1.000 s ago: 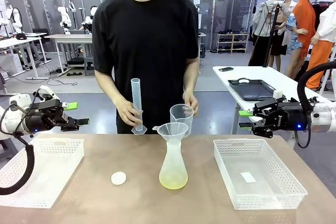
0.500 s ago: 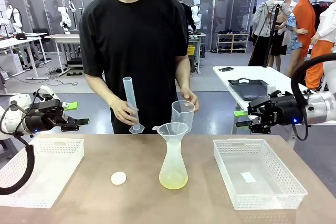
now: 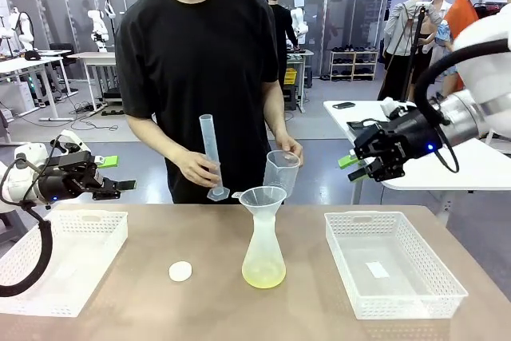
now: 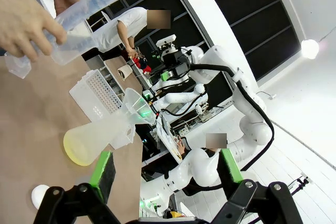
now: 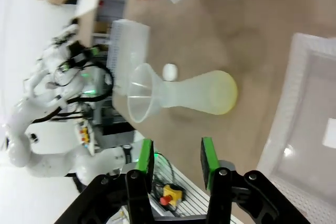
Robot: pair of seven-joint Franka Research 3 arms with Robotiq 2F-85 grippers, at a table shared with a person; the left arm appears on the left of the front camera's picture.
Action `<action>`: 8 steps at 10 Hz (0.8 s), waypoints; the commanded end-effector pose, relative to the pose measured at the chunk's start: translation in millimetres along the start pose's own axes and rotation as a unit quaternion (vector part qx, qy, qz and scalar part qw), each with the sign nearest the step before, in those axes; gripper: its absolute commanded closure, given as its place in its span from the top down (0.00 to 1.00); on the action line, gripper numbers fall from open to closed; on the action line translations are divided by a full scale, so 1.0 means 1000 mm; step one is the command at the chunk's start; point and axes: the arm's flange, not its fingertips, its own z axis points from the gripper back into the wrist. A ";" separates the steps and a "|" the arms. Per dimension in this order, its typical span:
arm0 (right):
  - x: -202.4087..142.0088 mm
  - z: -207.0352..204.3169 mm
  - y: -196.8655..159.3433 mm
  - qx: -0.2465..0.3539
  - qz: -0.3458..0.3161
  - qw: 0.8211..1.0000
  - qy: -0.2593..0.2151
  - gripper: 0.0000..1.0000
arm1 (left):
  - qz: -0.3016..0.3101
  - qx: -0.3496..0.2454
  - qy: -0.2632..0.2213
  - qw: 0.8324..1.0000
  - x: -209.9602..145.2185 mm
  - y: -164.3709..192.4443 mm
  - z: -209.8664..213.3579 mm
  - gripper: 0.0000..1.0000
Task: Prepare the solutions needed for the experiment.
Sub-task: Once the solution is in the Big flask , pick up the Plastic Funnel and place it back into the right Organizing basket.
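A brown table (image 3: 144,293) is spreading across the front view, and behind it a bright workshop is opening out, with more tables and a white side table at the far right carrying a black tray (image 3: 383,135).

A white mesh basket (image 3: 88,214) is lying at the left edge of the table. A second white basket (image 3: 399,303) is lying at the right with a small white slip (image 3: 377,270) on its floor. Between them, near the middle, a frosted flask (image 3: 263,249) is standing upright with a clear funnel (image 3: 263,200) sitting in its neck. The pale yellow-green solution (image 3: 263,278) is pooling in the bottom of the flask. A small white disc (image 3: 180,271) is lying on the table just left of the flask.

A person in a black shirt is standing at the far side. They are holding a graduated cylinder (image 3: 211,153) in one hand (image 3: 196,168) and a clear beaker (image 3: 281,173) in the other hand (image 3: 292,149). Both vessels are hanging above the far edge, just behind the funnel.

The left gripper (image 3: 120,173) is hovering over the far side of the left basket, well apart from the flask. In the left wrist view its fingers are spread wide with nothing between them. The right gripper (image 3: 351,169) is hanging high at the far right, above the table's far edge. In the right wrist view its green pads (image 5: 146,157) are standing apart, gripping nothing.
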 end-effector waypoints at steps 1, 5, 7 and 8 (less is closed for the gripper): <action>0.004 -0.003 0.030 -0.108 -0.008 0.994 0.023 0.47 | -0.003 0.009 0.007 1.000 -0.002 -0.001 -0.001 1.00; 0.002 -0.018 0.071 -0.304 0.015 0.953 0.015 0.47 | -0.003 0.009 0.007 1.000 -0.002 -0.001 -0.001 1.00; 0.001 -0.031 0.081 -0.328 0.023 0.944 0.018 0.47 | -0.003 0.009 0.007 1.000 -0.002 -0.001 -0.001 1.00; -0.001 -0.015 0.069 -0.295 0.033 0.955 0.016 0.47 | -0.003 0.009 0.007 1.000 -0.002 -0.001 -0.001 1.00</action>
